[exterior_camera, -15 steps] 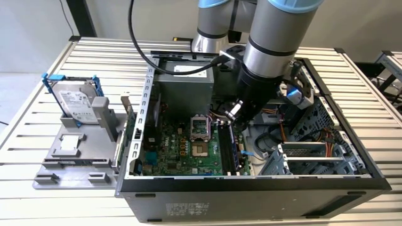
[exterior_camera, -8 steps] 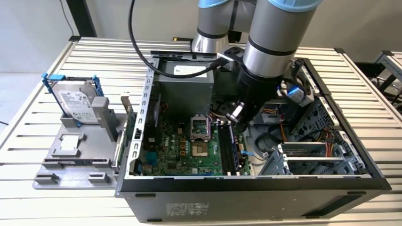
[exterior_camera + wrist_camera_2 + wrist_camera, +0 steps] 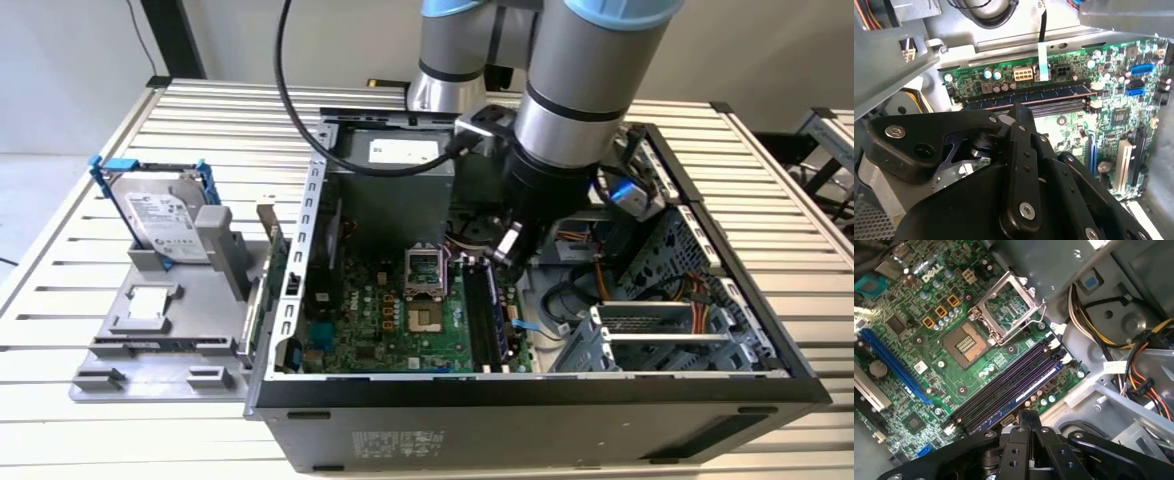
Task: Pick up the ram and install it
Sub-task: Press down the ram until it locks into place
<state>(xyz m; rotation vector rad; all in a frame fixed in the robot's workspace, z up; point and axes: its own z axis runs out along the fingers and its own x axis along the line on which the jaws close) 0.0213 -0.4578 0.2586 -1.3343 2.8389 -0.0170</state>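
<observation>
- Exterior view: your arm reaches down into the open PC case (image 3: pixel 747 350) sitting on the slatted surface (image 3: pixel 80 200). The hand (image 3: pixel 505 243) is low over the motherboard (image 3: pixel 387 320), just above the memory slots (image 3: pixel 489 315). A hard drive (image 3: pixel 163 218) in a blue bracket stands on the grey fixture (image 3: pixel 160 330) at the exterior view's left, well apart from the case.
- Second wrist view: the hand's (image 3: pixel 1021 112) fingers look clenched together, nothing gripped between them. The ram (image 3: pixel 1026 97) lies seated in the slot nearest the board edge, just beyond the fingertips; whether they touch it, you can't tell.
- First wrist view: hand (image 3: pixel 1027 415) clenched, tips together right by the slot bank. The ram (image 3: pixel 1026 390) sits in the outer slot, beside 3 free black slots. The CPU socket (image 3: pixel 966 342) is bare with its metal frame (image 3: pixel 1004 305) flipped up.
</observation>
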